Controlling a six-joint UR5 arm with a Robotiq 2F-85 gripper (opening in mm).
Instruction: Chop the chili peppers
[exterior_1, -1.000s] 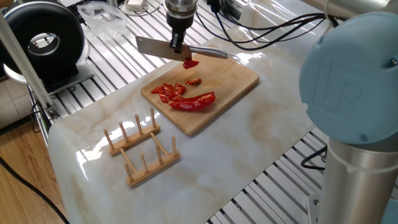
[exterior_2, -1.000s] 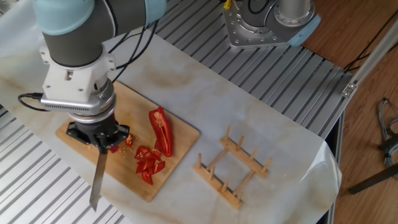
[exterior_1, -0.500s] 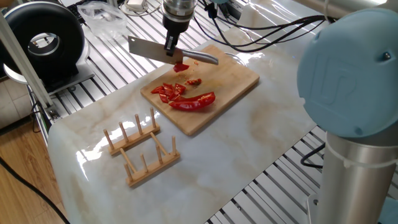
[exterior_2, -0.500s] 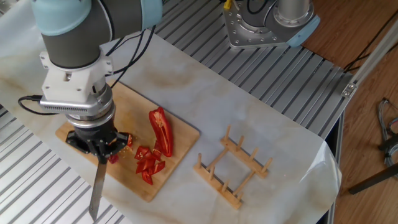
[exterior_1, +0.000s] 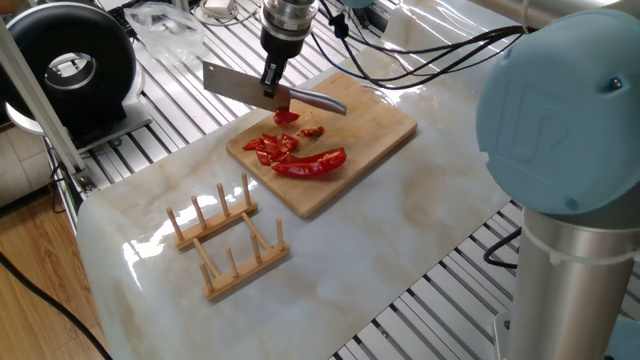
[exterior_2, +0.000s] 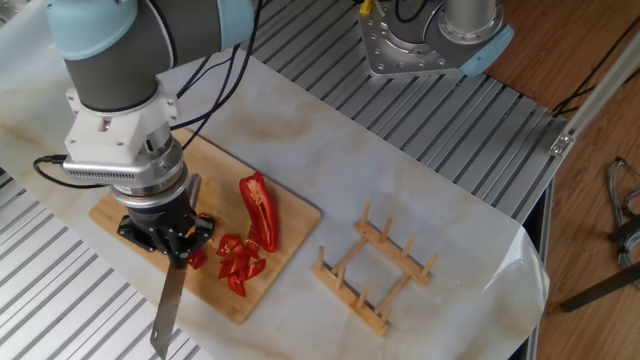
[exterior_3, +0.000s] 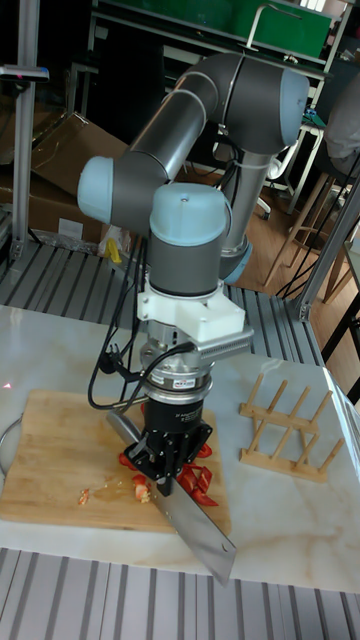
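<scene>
My gripper (exterior_1: 272, 78) is shut on a knife (exterior_1: 232, 86), held level just above the wooden cutting board (exterior_1: 385, 122). A long red chili pepper half (exterior_1: 314, 163) lies near the board's front edge, with a heap of cut red pieces (exterior_1: 270, 146) beside it and small bits (exterior_1: 313, 131) behind. In the other fixed view the gripper (exterior_2: 172, 236) hangs right beside the cut pieces (exterior_2: 238, 262), and the blade (exterior_2: 168, 308) points off the board (exterior_2: 118, 208). The long half (exterior_2: 260, 210) lies apart. The tall view shows the gripper (exterior_3: 170, 468), the knife (exterior_3: 198, 522) and the chili pieces (exterior_3: 203, 482).
A wooden peg rack (exterior_1: 226, 240) stands on the marble slab in front of the board, also the rack (exterior_2: 375, 272). A black round device (exterior_1: 70, 62) sits at the back left. The arm's base (exterior_2: 432, 36) is bolted to the slatted table.
The gripper with the knife has shifted along the board toward the heap of cut pieces and dropped slightly. One red piece at the blade has moved along with it; the other peppers have not moved.
</scene>
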